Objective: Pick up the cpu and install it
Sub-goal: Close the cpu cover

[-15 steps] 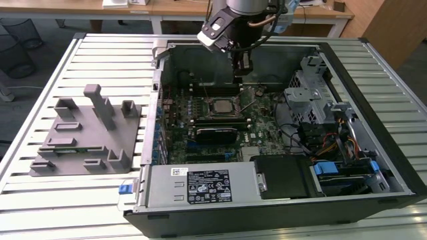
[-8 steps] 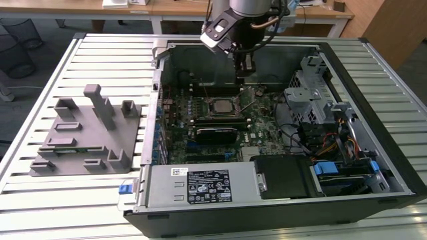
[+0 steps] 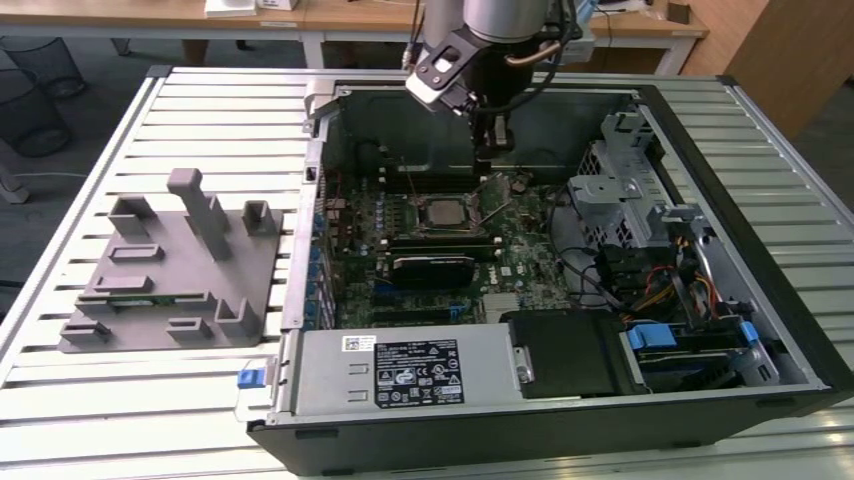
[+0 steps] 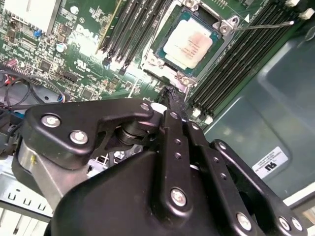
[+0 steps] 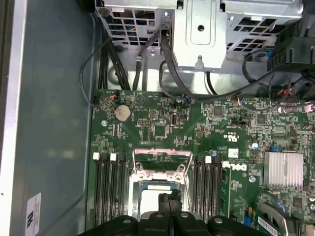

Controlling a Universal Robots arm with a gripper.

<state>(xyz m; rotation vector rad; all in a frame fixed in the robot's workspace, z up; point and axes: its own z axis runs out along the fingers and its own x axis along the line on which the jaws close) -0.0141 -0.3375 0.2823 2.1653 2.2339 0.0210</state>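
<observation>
Nearest the exterior camera sits a silver, label-covered power supply box [image 3: 400,370], tucked against the front wall of an open black computer case [image 3: 534,445] that lies on a pale slatted metal table [image 3: 200,110]. At nine o'clock from the case, well apart from the work, a grey moulded plastic fixture [image 3: 160,270] with upright posts rests on the slats. Inside the case a green printed motherboard [image 3: 358,215] covers the floor. Near its middle the small square cpu with a pale silver-white metal top [image 3: 445,212] lies flat in its metal-framed socket [image 3: 445,190]. Both wrist views show it seated there [image 4: 194,44] [image 5: 156,189], with the thin wire lever [image 4: 261,24] swung clear. At about one o'clock from the cpu, the black two-fingered gripper [image 3: 491,150] hangs low inside the case, just beside the socket edge. Its jaws are clenched together with nothing between them, as both wrist views show [image 4: 172,96] [image 5: 170,199]. At three o'clock stands a grey perforated steel drive cage [image 3: 614,190].
</observation>
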